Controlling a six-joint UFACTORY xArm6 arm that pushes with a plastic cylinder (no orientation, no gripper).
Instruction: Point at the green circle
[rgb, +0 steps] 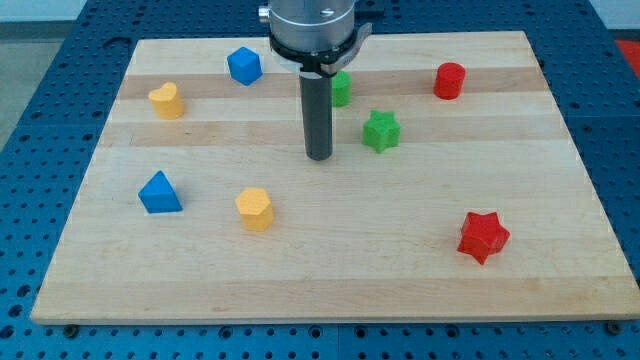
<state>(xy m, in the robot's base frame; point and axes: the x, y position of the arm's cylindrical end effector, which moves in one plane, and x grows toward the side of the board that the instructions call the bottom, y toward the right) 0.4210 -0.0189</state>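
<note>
Camera view: wooden board (330, 290) on a blue perforated table (40, 60). My tip (318, 157) rests near the board's middle; there is no claw on this rod, so no open or closed state to report. Green circle (341, 88) sits toward the view's top, just right of the rod and partly hidden by it, above my tip. Green star (381, 131) near, right of my tip. Red cylinder (450, 80) top right; red star (483, 236) bottom right. Blue hexagon (244, 66) top left; yellow heart (167, 100) further left. Blue triangle (159, 193) and a yellow hexagon (255, 208) lie lower left
</note>
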